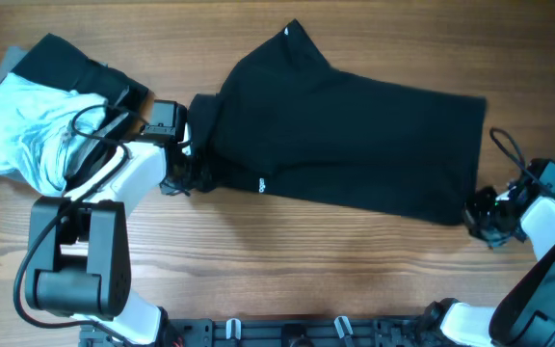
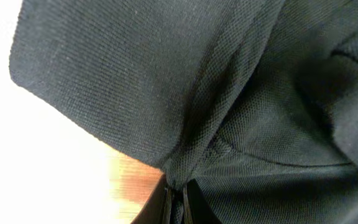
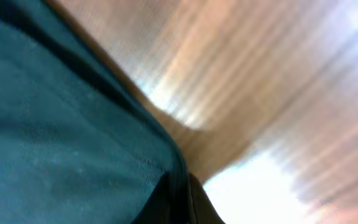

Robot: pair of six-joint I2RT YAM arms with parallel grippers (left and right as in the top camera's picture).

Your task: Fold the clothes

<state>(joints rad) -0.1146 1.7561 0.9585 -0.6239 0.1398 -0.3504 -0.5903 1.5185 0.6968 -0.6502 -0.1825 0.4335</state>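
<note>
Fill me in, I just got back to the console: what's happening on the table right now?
Both arms are on the black garment, which lies spread across the wooden table. The left gripper is shut on a bunched fold at the garment's left end. The right gripper pinches its edge at the lower right corner. A pile of other clothes lies at the far left. No neat fold shows yet.

Right gripper (image 3: 178, 202) apparently pinches blurred dark cloth (image 3: 61, 137).
</note>
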